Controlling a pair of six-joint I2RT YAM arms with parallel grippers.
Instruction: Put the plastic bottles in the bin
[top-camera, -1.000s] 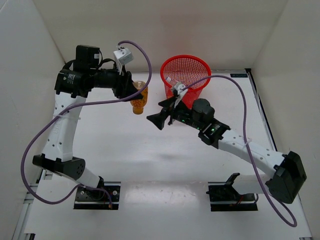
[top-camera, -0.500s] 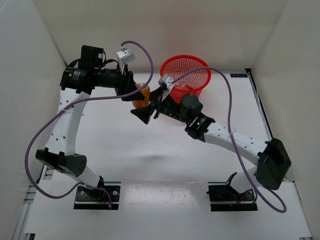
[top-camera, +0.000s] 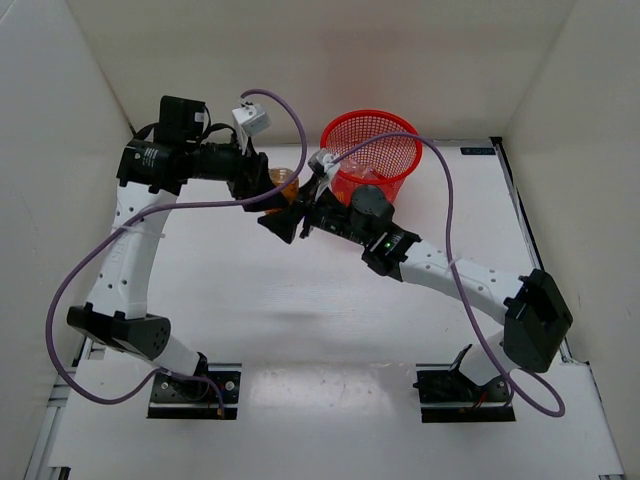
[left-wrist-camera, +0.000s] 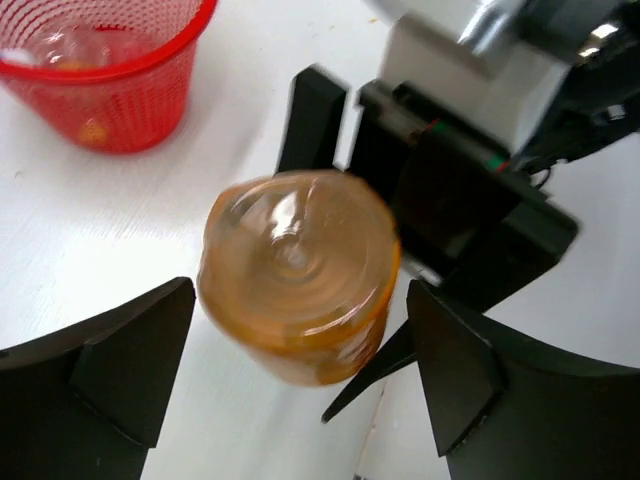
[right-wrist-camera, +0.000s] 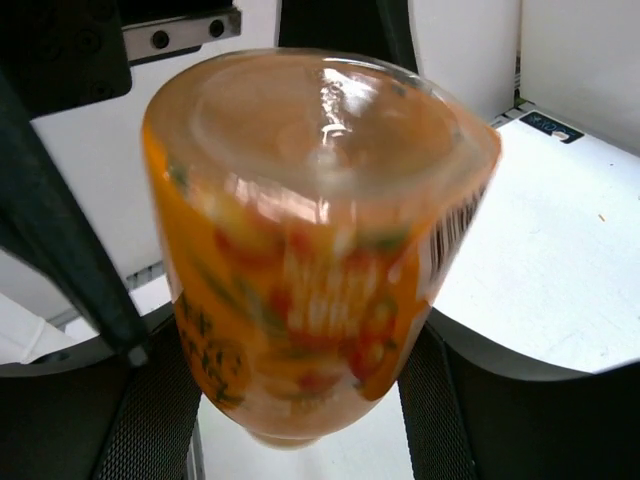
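An orange plastic bottle (top-camera: 283, 181) hangs in the air left of the red mesh bin (top-camera: 372, 113), between both grippers. The left gripper (top-camera: 268, 185) stands open around it; in the left wrist view the bottle (left-wrist-camera: 295, 275) shows a gap to each finger of the left gripper (left-wrist-camera: 300, 300). My right gripper (top-camera: 290, 210) is shut on the bottle (right-wrist-camera: 310, 250), its mesh pads (right-wrist-camera: 160, 400) pressed against both sides in the view of the right gripper (right-wrist-camera: 300, 395). Something clear (left-wrist-camera: 70, 45) lies inside the bin (left-wrist-camera: 110, 100); it looks like a bottle.
White walls close the table at the back and both sides. The purple cables (top-camera: 290, 110) loop over both arms near the bin. The arm bases (top-camera: 195, 385) sit at the near edge.
The right arm has swung left to the bottle and closed its jaws on it. The left gripper, which was holding the bottle, has opened.
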